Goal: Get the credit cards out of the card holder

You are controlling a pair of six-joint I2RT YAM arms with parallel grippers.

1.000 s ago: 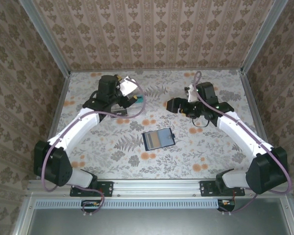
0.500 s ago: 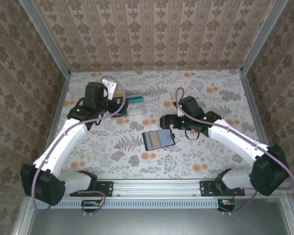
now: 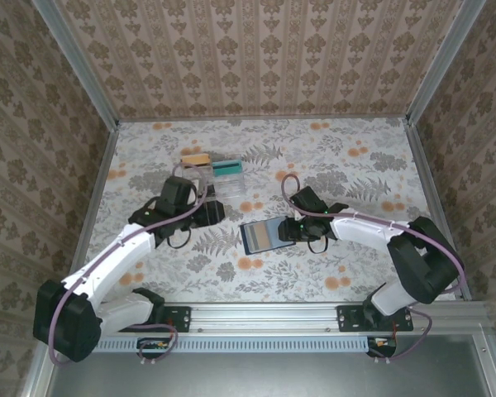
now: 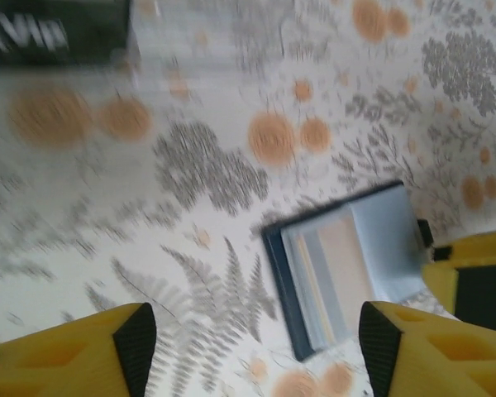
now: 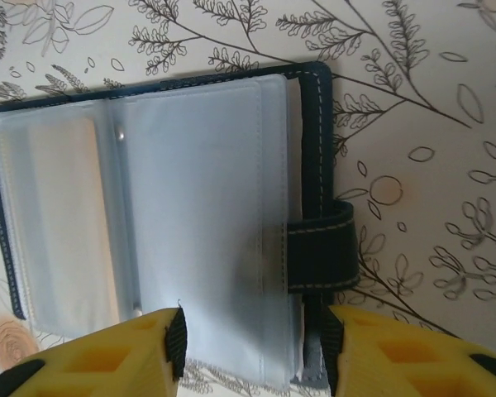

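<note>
The card holder (image 3: 265, 236) lies open mid-surface (image 3: 355, 165). My right fingers (image 3: 291, 231) stand partly open astride its 3 o'clock edge. My left fingers (image 3: 217, 212) hover at its 9 o'clock, apart and empty. Farther off, at 11 o'clock, cards (image 3: 227, 165) sit in a clear tray (image 3: 216, 177).

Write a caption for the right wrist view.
Right gripper poised with open jaws over the strap-side edge of the open navy card holder lying on the floral table.
</note>
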